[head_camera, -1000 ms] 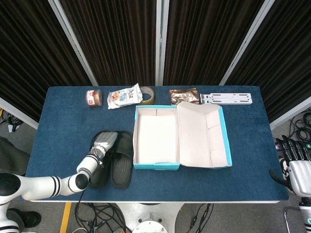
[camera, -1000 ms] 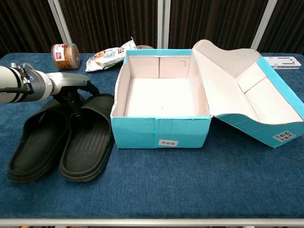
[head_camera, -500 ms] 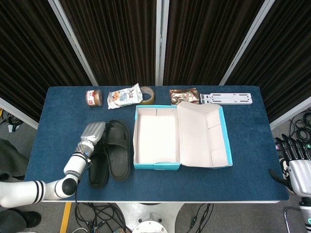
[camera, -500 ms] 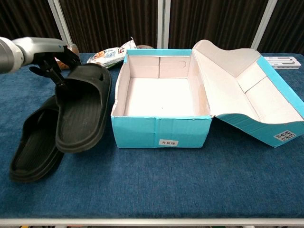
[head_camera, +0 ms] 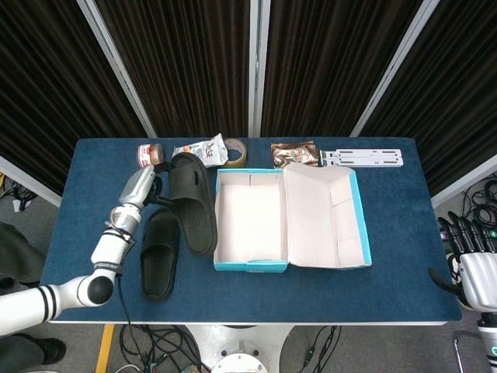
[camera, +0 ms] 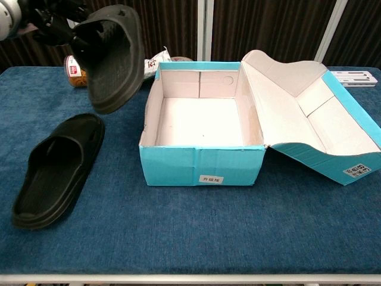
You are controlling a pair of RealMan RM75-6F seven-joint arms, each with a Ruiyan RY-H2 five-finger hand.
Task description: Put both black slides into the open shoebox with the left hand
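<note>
One slide (head_camera: 192, 203) is gripped at its top end by the left hand (head_camera: 138, 187) and hangs lengthwise, just left of the shoebox (head_camera: 250, 220). The other slide (camera: 55, 171) lies on the bench (camera: 238, 238) below. The right hand (head_camera: 470, 260) is idle at the right edge, holding nothing.

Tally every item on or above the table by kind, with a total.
Black slides: 2 (lifted slide, flat slide)
Shoebox: 1
Jar: 1
Snack packets: 2 (white packet, brown packet)
Tape roll: 1
White bracket: 1
Total: 8

A left hand (camera: 56, 21) at the top left corner is holding a black slide (camera: 113, 56) in the air, tilted, left of an open shoebox (camera: 202, 146). A second black slide (camera: 56, 170) is lying on the blue table (camera: 196, 232) below it.
</note>
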